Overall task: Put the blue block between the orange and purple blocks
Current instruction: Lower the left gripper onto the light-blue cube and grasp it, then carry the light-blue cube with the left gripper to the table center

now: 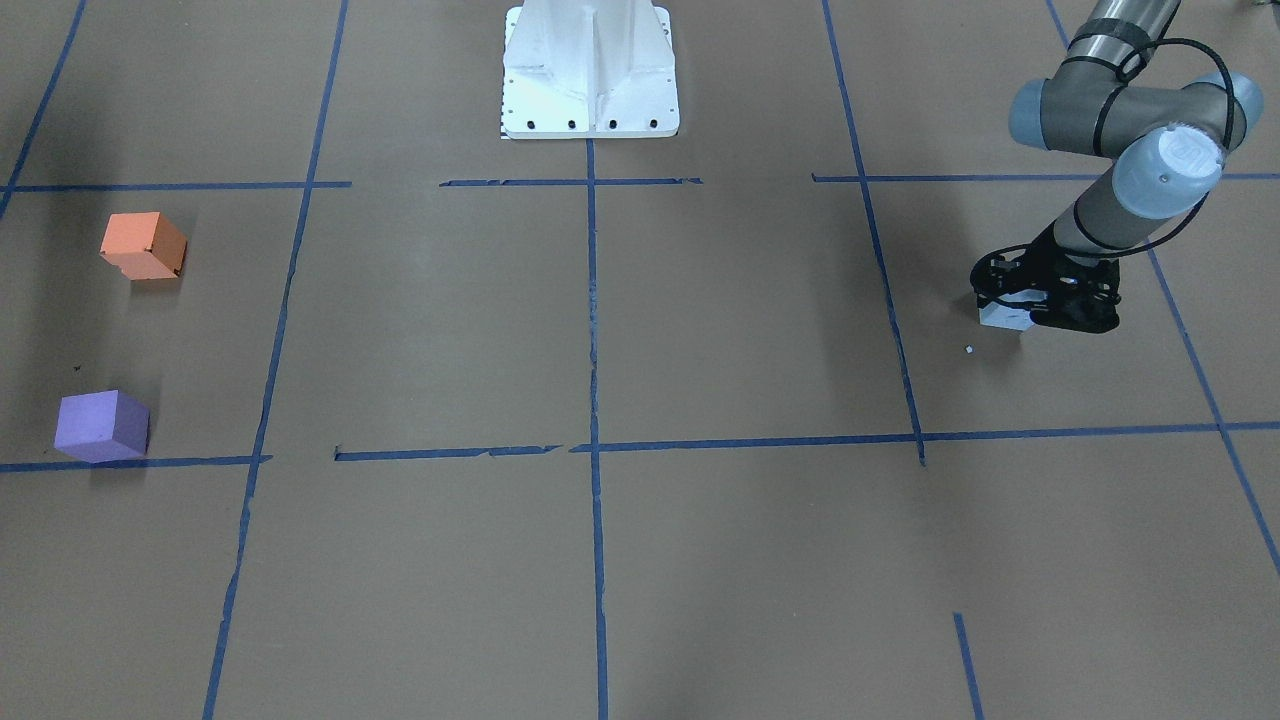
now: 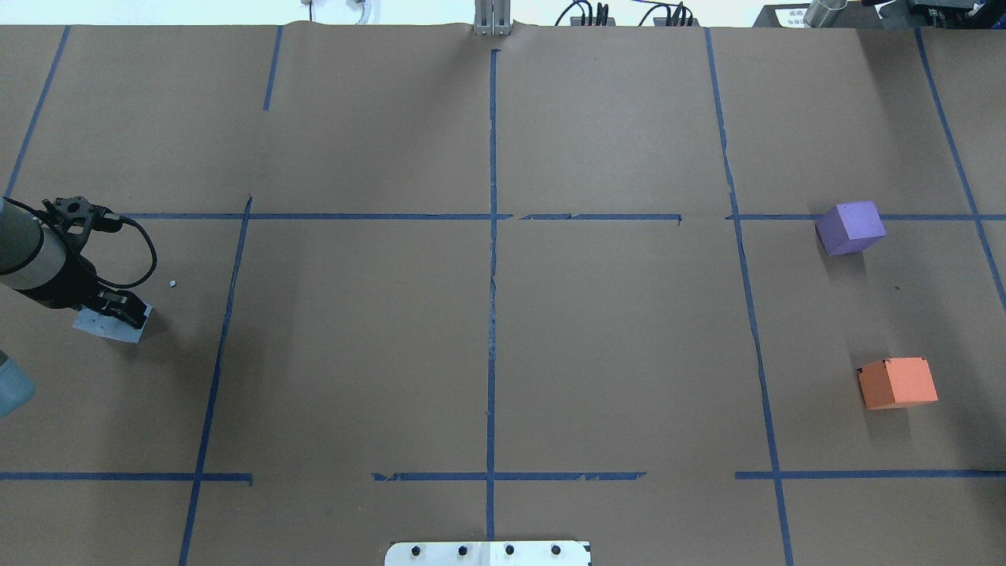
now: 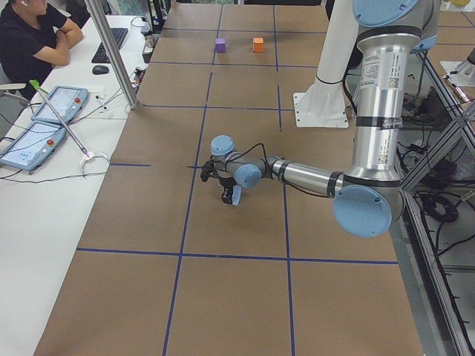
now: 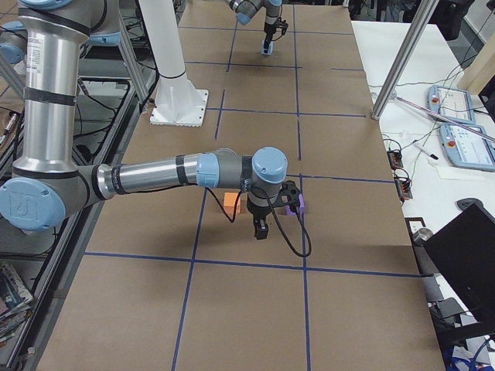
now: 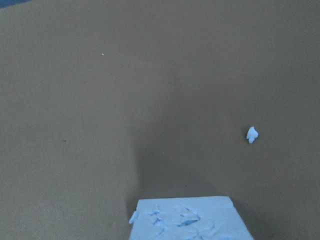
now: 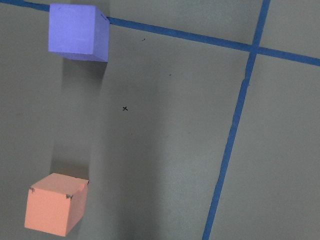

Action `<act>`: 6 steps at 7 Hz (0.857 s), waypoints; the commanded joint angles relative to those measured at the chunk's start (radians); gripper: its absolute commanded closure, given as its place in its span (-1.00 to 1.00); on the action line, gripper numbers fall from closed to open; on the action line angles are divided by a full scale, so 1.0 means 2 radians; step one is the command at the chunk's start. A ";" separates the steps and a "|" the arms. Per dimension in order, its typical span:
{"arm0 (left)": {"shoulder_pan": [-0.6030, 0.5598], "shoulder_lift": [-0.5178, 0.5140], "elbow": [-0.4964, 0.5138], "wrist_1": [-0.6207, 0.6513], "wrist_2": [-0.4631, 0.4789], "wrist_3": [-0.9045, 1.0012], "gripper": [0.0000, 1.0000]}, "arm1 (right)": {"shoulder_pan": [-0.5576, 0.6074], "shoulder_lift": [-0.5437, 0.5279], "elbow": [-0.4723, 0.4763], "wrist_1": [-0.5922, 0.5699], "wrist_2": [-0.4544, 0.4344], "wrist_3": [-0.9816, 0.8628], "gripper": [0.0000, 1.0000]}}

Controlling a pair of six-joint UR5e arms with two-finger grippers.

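Note:
The pale blue block (image 1: 1003,317) sits at the table's left end, also in the overhead view (image 2: 106,325) and at the bottom of the left wrist view (image 5: 190,220). My left gripper (image 1: 1018,306) (image 2: 118,313) is down on it and is still mostly open, closing on it; the block looks slightly tilted. The orange block (image 2: 897,383) (image 6: 55,204) and the purple block (image 2: 850,227) (image 6: 78,31) stand apart at the right end with a bare gap between them. My right gripper (image 4: 259,230) hovers above them; I cannot tell if it is open or shut.
The white robot base (image 1: 590,70) is at the middle of the near edge. A small white crumb (image 2: 172,283) lies near the blue block. Blue tape lines (image 2: 492,236) grid the brown paper. An operator's desk with tablets (image 3: 52,111) runs along the far side.

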 commanded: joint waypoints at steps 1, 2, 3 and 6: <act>0.001 -0.030 -0.056 0.006 -0.026 -0.094 1.00 | -0.005 0.000 0.000 0.000 -0.001 0.000 -1.00; 0.005 -0.086 -0.063 0.010 -0.024 -0.130 1.00 | -0.006 0.001 0.000 0.000 0.000 0.000 -1.00; 0.056 -0.155 -0.059 0.038 -0.018 -0.186 1.00 | -0.013 0.004 0.000 0.001 -0.001 0.001 -1.00; 0.175 -0.381 0.076 0.140 0.137 -0.243 1.00 | -0.028 0.018 0.000 0.001 -0.001 0.018 -1.00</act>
